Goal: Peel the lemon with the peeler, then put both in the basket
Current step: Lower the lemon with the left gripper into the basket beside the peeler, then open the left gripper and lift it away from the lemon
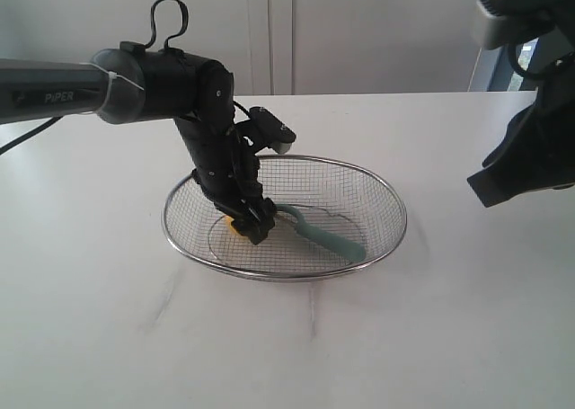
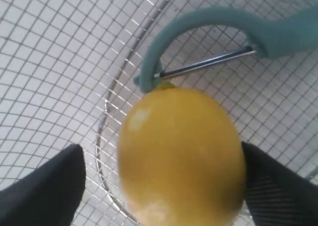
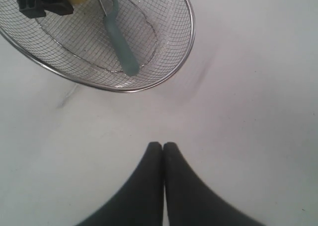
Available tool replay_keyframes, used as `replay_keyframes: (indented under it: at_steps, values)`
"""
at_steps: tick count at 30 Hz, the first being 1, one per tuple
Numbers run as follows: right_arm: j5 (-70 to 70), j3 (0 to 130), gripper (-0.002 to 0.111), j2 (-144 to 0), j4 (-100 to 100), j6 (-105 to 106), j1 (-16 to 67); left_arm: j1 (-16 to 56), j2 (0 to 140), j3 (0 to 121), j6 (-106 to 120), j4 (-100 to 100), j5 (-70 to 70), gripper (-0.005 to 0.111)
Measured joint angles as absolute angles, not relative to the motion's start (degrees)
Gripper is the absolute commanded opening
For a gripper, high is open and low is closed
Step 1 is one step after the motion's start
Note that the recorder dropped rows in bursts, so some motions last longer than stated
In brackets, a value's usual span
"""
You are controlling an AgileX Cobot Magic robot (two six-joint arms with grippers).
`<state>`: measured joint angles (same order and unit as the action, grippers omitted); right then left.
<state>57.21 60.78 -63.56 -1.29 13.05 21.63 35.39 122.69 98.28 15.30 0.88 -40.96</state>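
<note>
Left wrist view: L pincer (image 2: 160, 154) spread round lemon (image 2: 181, 159); right wrist view: R pincer (image 3: 163, 149) pressed together.

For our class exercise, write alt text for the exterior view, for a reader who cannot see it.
The left gripper reaches down into a silver wire mesh basket on a white table, with a yellow lemon between its open fingers and a teal-handled peeler lying beside it. The right arm hangs clear at the right edge.
</note>
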Motion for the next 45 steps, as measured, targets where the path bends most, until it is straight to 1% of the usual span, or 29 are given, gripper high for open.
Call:
replay_keyframes:
  at_steps: [13, 16, 18, 19, 24, 25, 30, 37, 45]
  values:
    - [57.21, 60.78, 0.0, -63.56, -1.29, 13.05, 21.63, 35.39, 121.2, 98.28, 15.2, 0.88, -42.45, 0.084]
    - [57.21, 60.78, 0.0, -63.56, -1.29, 13.05, 21.63, 35.39, 120.0, 98.28, 15.05, 0.88, -44.03, 0.08]
    - [57.21, 60.78, 0.0, -63.56, -1.29, 13.05, 21.63, 35.39, 118.75, 98.28, 13.93, 0.88, -45.0, 0.071]
    - [57.21, 60.78, 0.0, -63.56, -1.29, 13.05, 21.63, 35.39, 118.22, 98.28, 13.33, 0.88, -45.34, 0.063]
    - [57.08, 60.78, 0.0, -63.56, -1.29, 13.05, 21.63, 35.39, 113.85, 98.28, 11.62, 0.88, -47.56, 0.008]
    - [56.98, 60.78, 0.0, -63.56, -1.29, 13.05, 21.63, 35.39, 112.9, 98.28, 11.62, 0.88, -48.01, 0.0]
    - [56.95, 60.78, 0.0, -63.56, -1.29, 13.05, 21.63, 35.11, 108.58, 98.28, 11.0, 0.88, -49.29, 0.0]
    - [56.62, 60.78, 0.0, -62.88, -1.29, 13.05, 21.63, 31.35, 102.35, 98.14, 9.55, 0.88, -54.76, 0.0]
    - [54.86, 60.78, 0.0, -60.84, -1.29, 13.05, 21.63, 25.82, 92.53, 89.67, 6.91, 0.67, -54.62, 0.0]
